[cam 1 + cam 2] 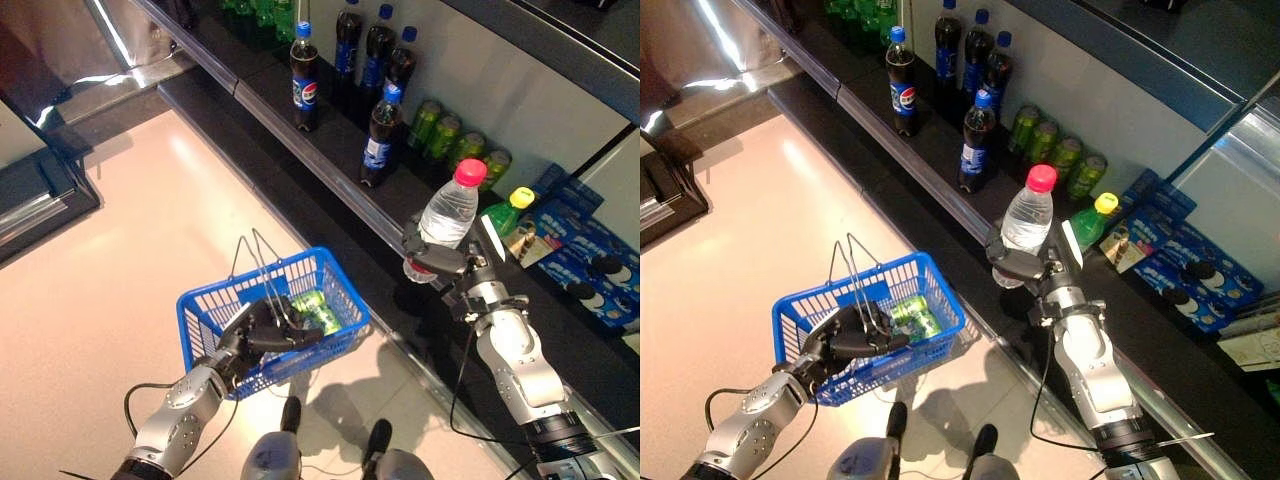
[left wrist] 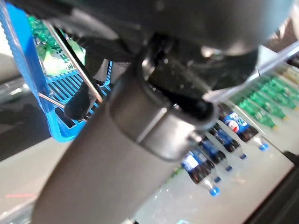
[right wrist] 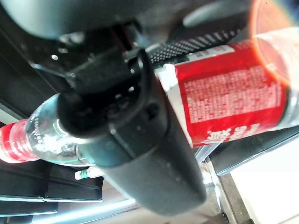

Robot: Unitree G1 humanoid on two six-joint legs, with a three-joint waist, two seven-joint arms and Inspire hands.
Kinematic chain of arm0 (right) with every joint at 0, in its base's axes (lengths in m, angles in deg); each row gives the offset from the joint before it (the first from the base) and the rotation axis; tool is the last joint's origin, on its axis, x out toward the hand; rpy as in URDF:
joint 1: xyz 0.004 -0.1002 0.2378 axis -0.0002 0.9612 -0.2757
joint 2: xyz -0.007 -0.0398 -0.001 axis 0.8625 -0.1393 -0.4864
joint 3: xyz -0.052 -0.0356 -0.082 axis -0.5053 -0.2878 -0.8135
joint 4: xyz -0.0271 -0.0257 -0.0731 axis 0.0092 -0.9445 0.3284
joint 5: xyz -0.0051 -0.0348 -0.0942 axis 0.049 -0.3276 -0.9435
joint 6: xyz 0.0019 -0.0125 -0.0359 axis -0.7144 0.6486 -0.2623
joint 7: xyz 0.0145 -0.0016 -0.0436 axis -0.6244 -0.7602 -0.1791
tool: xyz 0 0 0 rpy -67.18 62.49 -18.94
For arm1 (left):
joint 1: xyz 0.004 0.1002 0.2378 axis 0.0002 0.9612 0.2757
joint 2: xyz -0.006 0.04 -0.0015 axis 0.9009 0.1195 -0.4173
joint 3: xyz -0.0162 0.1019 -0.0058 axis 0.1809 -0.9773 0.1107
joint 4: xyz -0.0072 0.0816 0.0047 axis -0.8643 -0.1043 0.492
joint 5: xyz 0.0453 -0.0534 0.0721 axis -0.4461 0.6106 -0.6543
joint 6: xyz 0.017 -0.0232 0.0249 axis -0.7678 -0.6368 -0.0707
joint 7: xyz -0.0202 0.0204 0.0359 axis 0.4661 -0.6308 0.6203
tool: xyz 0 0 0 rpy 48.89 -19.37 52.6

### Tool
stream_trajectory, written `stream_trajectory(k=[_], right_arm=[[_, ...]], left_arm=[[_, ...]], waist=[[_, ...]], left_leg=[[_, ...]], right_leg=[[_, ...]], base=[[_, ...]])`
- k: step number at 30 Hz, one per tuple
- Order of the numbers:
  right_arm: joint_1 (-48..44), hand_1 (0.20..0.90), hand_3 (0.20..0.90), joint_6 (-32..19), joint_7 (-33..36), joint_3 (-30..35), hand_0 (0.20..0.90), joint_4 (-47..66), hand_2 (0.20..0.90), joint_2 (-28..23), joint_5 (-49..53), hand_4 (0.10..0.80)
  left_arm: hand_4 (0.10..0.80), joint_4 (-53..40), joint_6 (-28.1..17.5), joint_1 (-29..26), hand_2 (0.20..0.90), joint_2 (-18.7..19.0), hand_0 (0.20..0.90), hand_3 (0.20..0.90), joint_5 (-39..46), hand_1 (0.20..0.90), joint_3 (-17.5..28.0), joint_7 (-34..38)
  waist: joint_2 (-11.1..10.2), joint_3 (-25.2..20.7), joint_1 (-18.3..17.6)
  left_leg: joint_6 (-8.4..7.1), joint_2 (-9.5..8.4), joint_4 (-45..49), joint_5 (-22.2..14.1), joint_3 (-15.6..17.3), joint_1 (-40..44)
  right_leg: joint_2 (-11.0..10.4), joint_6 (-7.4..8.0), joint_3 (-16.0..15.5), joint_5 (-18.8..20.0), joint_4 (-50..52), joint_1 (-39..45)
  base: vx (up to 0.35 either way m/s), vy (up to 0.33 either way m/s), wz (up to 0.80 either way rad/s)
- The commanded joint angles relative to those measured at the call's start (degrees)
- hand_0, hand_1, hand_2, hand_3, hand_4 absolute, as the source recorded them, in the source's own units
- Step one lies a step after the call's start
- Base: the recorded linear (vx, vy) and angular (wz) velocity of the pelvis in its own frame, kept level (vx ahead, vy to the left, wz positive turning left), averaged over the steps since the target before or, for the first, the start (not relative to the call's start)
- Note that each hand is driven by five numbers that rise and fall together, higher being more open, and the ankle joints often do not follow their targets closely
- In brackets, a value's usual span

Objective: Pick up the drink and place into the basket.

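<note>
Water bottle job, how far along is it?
Done: the right hand has the bottle gripped and off the shelf. In hand: the left hand holds the basket, green cans inside. Left: carry the bottle over and drop it in.

Silver-grey arms, dark left hand (image 1: 262,330), dark right hand (image 1: 447,263).

Right hand (image 1: 445,262) curled round the water bottle (image 1: 446,215); left hand (image 1: 262,328) apparently clasps the basket (image 1: 215,305) handles.
</note>
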Motion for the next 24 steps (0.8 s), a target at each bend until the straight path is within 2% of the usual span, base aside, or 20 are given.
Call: stream_trajectory(k=[1, 13, 24], right_arm=[[-4.76, 0.300, 0.200, -6.09, -1.12, -3.53, 0.300, 9.24, 0.300, -2.02, 0.46, 0.100], [-7.51, 0.300, 0.200, -3.59, -3.16, -8.22, 0.300, 9.15, 0.300, -1.08, 0.24, 0.100], [-11.91, 0.300, 0.200, -0.84, -3.77, -14.86, 0.300, 7.16, 0.300, 2.36, -0.86, 0.100]], left_arm=[[0.100, -18.31, -11.84, -10.54, 0.300, -2.46, 0.300, 0.200, 5.01, 0.300, -0.23, -10.74], [0.100, -24.14, -11.92, -14.93, 0.300, -2.24, 0.300, 0.200, 6.06, 0.300, -1.88, -13.61], [0.100, -27.38, -11.88, -19.82, 0.300, -4.99, 0.300, 0.200, 5.40, 0.300, -5.83, -17.18]], waist=[[0.04, -16.30, 0.78], [-0.30, -16.93, 1.80], [-0.41, -17.39, 3.03]], left_leg=[[-0.62, 0.11, 0.80, -6.75, 1.37, 4.22], [-0.88, 0.24, 0.78, -6.68, 1.26, 4.26], [-1.09, 0.18, 0.64, -6.34, 0.56, 4.15]], right_leg=[[-1.52, 1.78, -1.07, 2.52, 2.05, -3.25], [-1.57, 1.69, -1.62, 2.01, 1.25, -1.91], [-1.36, 1.35, -2.08, 1.38, 0.96, -0.77]], base=[[0.000, 0.000, 0.00], [0.006, 0.008, 0.03], [0.004, 0.016, 0.05]])
